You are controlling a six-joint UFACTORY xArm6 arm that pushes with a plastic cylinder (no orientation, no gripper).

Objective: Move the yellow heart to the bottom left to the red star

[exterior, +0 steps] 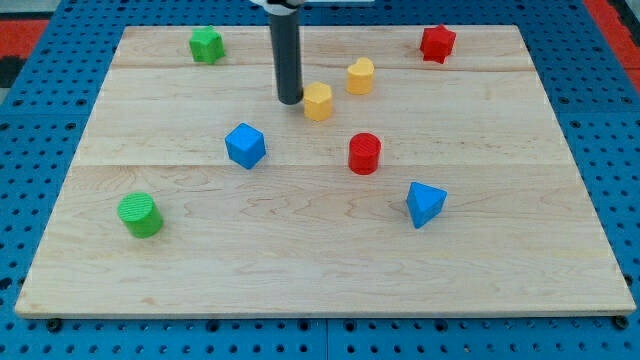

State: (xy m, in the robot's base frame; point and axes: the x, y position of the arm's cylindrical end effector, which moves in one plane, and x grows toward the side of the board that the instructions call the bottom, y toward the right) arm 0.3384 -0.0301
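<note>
Bench (500,250): wooden board, being carried on blue pegboard.
My tip (290,101): being held just left of a yellow block (318,102); no gripper is fitted.
Yellow heart (360,76): being left well apart from the red star (437,43).

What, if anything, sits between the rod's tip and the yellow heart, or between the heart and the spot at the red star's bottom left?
My tip sits just left of a yellow hexagonal block, which lies between it and the yellow heart. From the heart toward the red star, the board shows no block in the way.

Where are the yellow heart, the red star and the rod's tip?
yellow heart (360,76), camera view, its top face.
red star (437,43), camera view, its top face.
my tip (290,101), camera view, the rod's very end.
</note>
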